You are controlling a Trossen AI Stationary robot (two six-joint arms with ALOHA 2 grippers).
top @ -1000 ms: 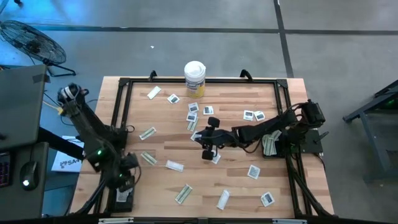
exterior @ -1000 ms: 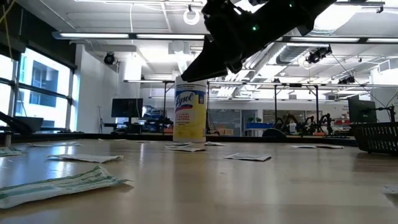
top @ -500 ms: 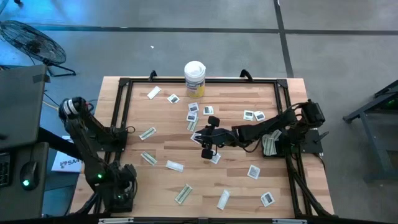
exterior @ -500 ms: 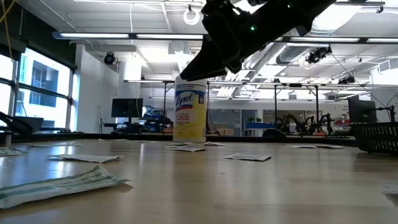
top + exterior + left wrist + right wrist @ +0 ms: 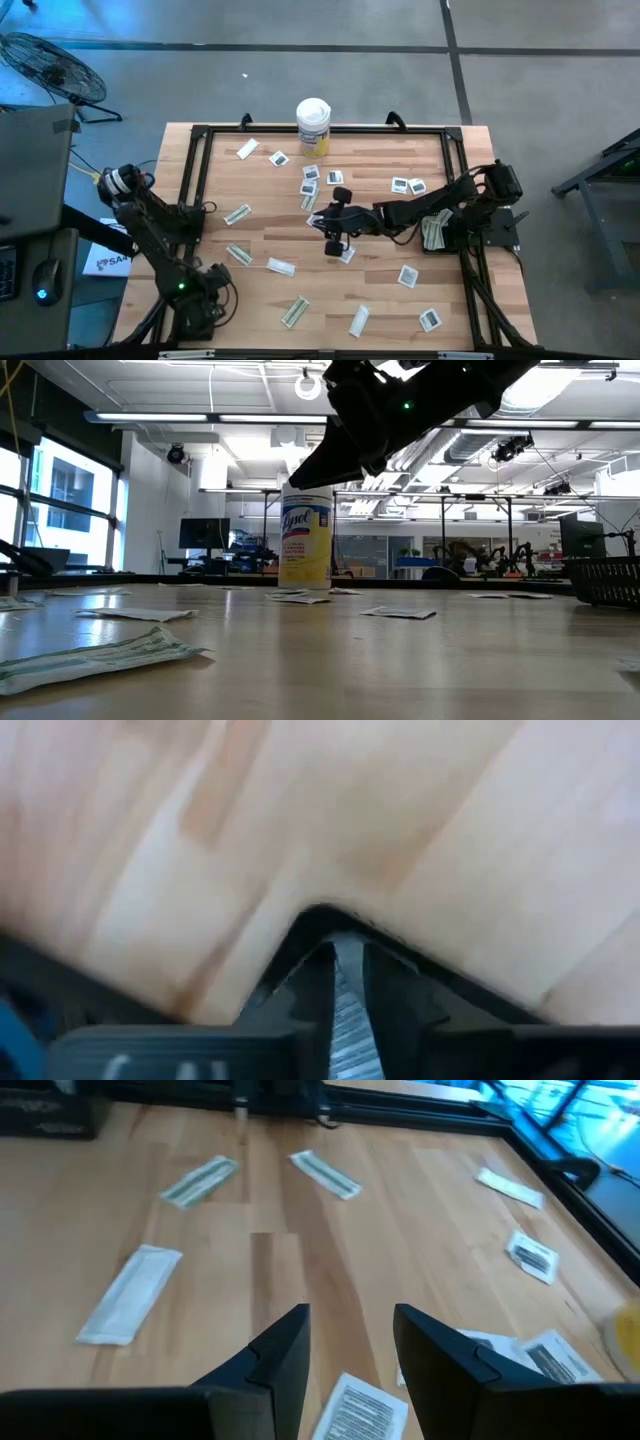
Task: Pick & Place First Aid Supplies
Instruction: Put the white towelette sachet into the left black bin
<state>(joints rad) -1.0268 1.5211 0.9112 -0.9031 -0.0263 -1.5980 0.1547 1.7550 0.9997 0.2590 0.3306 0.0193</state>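
the right claw (image 5: 338, 232) is hovering open and empty over a square packet (image 5: 353, 1407) mid-surface (image 5: 380, 290), lining up its grip; the left claw (image 5: 205, 312) is moving down and starting to open.

White sachets (image 5: 408, 276), dark centre marks; canister (image 5: 313, 126) white, yellow label.

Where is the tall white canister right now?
In the high view the canister stands at the table's far edge, near the middle, just beyond the nearest square sachets.
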